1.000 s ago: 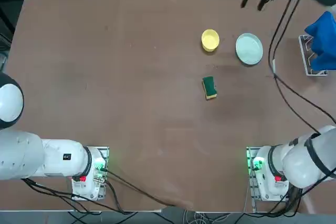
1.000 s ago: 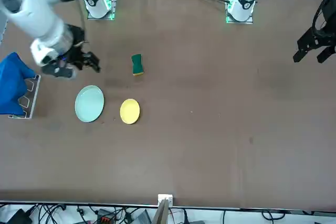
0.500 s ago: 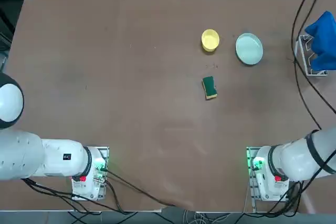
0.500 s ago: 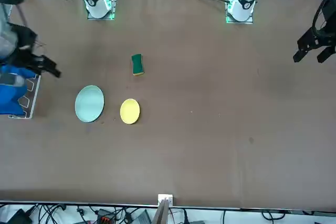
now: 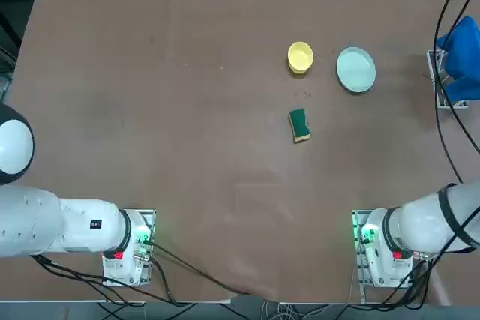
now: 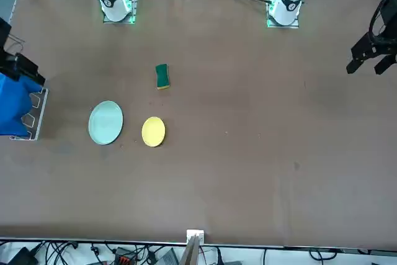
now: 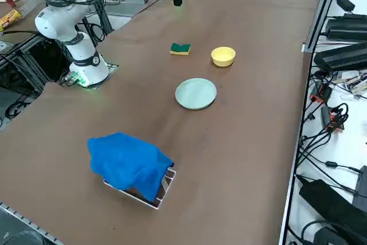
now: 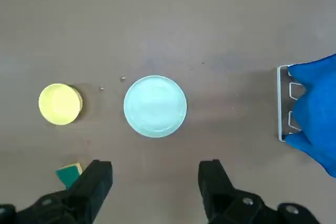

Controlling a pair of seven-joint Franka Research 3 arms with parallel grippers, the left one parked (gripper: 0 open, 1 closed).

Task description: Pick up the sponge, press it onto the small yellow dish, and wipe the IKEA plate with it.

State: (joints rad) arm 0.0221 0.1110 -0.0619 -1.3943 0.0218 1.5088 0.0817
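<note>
Gone from overhead view, right gripper [image 8: 155, 182] gapes, sponge [image 8: 69, 174] half-hidden.

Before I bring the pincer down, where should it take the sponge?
Grip the sponge across its short width, pads on the two long sides, coming straight down. It lies flat, green side up, clear of the yellow dish. Right pincer is open, high above.

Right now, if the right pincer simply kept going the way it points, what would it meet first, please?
The right pincer, open and high above the table, points down. Its line seems to meet bare table just short of the IKEA plate, though depth is unclear. The sponge lies off to one side.
</note>
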